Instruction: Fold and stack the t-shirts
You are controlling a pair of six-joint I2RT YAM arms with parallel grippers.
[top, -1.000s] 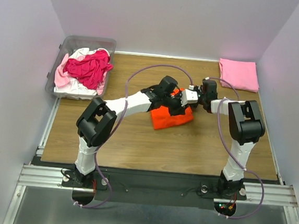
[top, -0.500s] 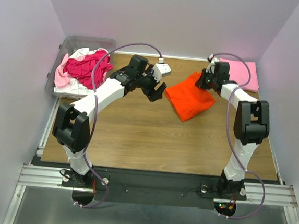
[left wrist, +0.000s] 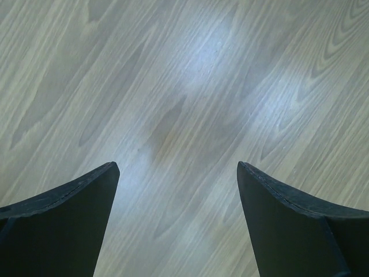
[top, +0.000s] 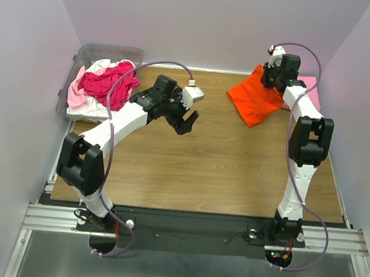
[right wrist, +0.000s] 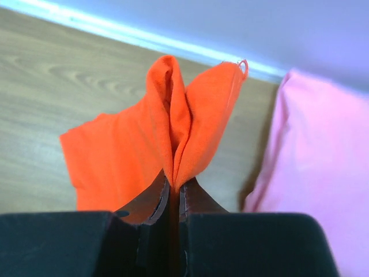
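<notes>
The folded bright orange t-shirt [top: 256, 101] [right wrist: 132, 156] hangs at the table's far right, pinched at one edge by my right gripper [top: 272, 80] [right wrist: 174, 186], which is shut on it. Just to the right of it lies the folded light pink t-shirt [top: 308, 85] [right wrist: 314, 173], partly hidden by the arm and the orange cloth in the top view. My left gripper [top: 187, 118] [left wrist: 176, 173] hovers over bare wood at centre left, open with nothing between its fingers. A magenta t-shirt [top: 112, 83] lies crumpled in the bin with pale pink [top: 76, 93] and white [top: 97, 107] ones.
A clear plastic bin [top: 89, 53] stands at the back left corner of the wooden table [top: 201, 172]. Walls enclose the table at back and both sides. Both arms reach toward the far half.
My left gripper let go of the orange t-shirt, opened and swung left. The right gripper carried the shirt from the table's middle to the far right, beside the pink one.
</notes>
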